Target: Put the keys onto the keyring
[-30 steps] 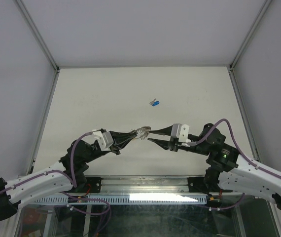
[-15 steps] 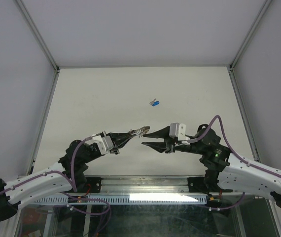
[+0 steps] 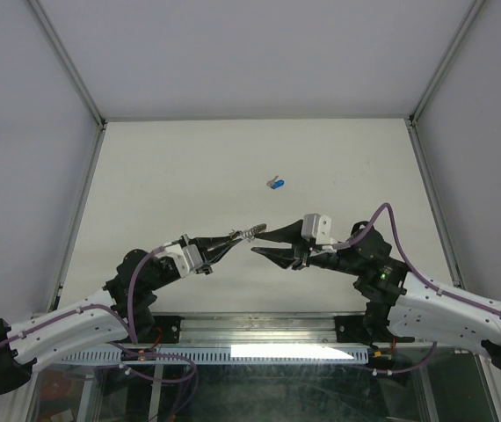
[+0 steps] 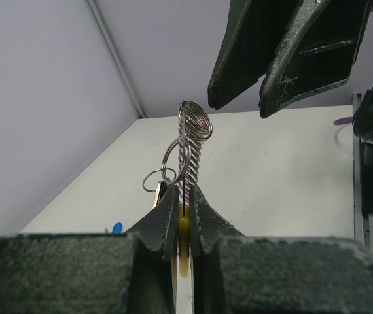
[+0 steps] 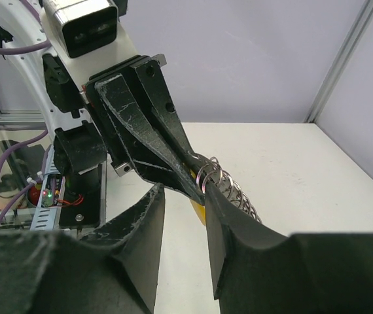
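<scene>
The left gripper (image 4: 182, 196) is clamped shut on the keyring (image 4: 193, 140), pinching it by its yellow segment (image 4: 184, 226). The silver ribbed part of the keyring sticks out past the fingertips like a short coil. Two thin metal loops (image 4: 172, 161) hang on the coil just beyond the fingertips; whether a key hangs from them cannot be made out.

In the top view, the left gripper (image 3: 233, 236) points right, toward the right gripper (image 3: 259, 243), and the keyring (image 3: 250, 232) lies between the two. The right gripper's jaws stand apart and hold nothing. Their tips are just beside the free end of the keyring, and no contact can be seen. The right wrist view looks out between the right gripper's two dark fingers (image 5: 144, 219) at the left gripper (image 5: 188, 178) and the keyring (image 5: 229, 186), straight ahead and close.

Both grippers are held in the air above the white table (image 3: 163, 176). A key with a blue head (image 3: 276, 184) lies on the table, farther from the arms and well apart from both grippers.

The left arm rises from its base at the lower left, bends at the elbow and stretches its forearm to the right. The right arm mirrors it from the lower right, its forearm reaching left, so the two grippers meet tip to tip near the middle.
</scene>
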`<control>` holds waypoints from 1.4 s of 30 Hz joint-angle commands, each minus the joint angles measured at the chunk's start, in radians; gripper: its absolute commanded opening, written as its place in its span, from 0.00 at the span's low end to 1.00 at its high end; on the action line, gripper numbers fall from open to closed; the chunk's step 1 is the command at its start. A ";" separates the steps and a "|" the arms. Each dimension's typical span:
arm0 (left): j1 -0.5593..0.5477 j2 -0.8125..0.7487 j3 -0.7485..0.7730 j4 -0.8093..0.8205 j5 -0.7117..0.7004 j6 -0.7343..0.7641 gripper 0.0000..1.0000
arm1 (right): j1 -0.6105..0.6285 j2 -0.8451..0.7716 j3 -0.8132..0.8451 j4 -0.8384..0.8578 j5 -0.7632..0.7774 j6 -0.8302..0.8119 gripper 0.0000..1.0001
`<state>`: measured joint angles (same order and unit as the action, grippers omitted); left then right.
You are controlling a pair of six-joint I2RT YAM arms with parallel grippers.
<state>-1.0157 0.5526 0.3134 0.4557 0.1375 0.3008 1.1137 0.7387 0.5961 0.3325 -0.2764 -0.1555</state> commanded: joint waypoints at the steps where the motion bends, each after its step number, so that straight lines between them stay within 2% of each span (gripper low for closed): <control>1: -0.011 -0.018 0.047 0.051 0.030 0.018 0.00 | 0.006 0.004 0.007 0.069 0.024 0.013 0.34; 30: -0.011 -0.016 0.061 0.028 0.060 0.029 0.00 | 0.007 0.034 0.009 0.073 0.031 0.007 0.35; 42: -0.011 -0.012 0.066 0.018 0.054 0.035 0.00 | 0.007 0.047 0.009 0.099 0.025 0.015 0.26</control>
<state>-1.0157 0.5472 0.3241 0.4274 0.1665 0.3195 1.1172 0.7803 0.5922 0.3706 -0.2501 -0.1547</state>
